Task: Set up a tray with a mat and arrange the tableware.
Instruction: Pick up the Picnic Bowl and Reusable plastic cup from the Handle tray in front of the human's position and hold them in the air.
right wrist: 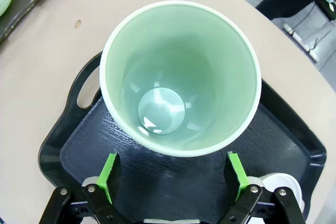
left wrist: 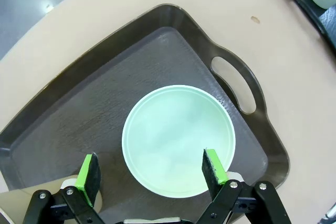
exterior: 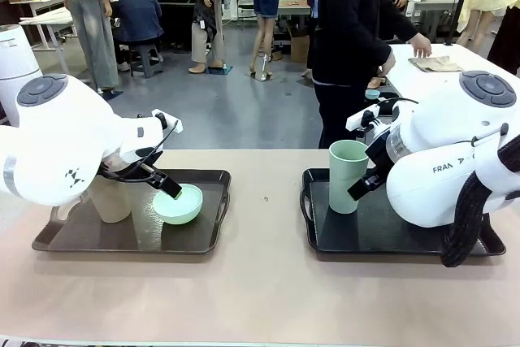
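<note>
My left gripper (left wrist: 151, 170), wide open, faces the mint green bowl (left wrist: 178, 129) at the dark brown tray's (left wrist: 173, 13) right end; my right gripper (right wrist: 172, 176), equally wide, faces the pale green cup (right wrist: 178, 77).

A glossy grey-blue floor (exterior: 236, 111) is seen beyond the beige table (exterior: 260, 298). A white table (exterior: 443, 80) is set at the far right, with a tan cloth (exterior: 436, 63) laid on it. Desks (exterior: 47, 18) are ranged along the back, where several people (exterior: 136, 10) are gathered.
</note>
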